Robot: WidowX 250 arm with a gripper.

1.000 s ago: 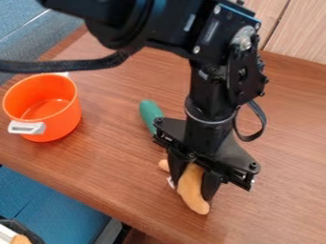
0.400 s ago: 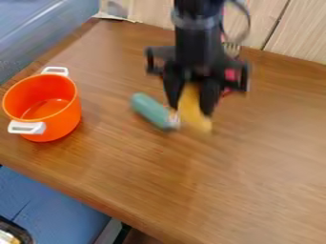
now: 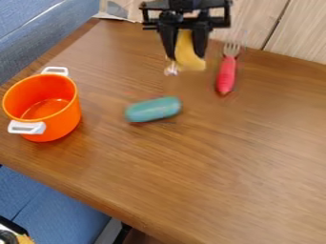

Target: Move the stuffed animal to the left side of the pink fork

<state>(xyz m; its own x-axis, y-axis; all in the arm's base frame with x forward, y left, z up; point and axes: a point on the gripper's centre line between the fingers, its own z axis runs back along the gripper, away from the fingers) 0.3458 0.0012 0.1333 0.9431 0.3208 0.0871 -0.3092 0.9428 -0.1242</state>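
Aloft — black pincer (image 3: 183, 47) clamped on the curved, tan stuffed animal (image 3: 188, 53), left of the smooth-handled pink fork (image 3: 227, 71).

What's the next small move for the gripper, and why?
Probably ease the gripper down toward the wood tabletop, keeping its grip. It holds the yellow stuffed animal, which in this view hangs left of the pink fork and beyond the teal object, so a lowering there looks likely to suit the goal. Its exact height is hard to judge.
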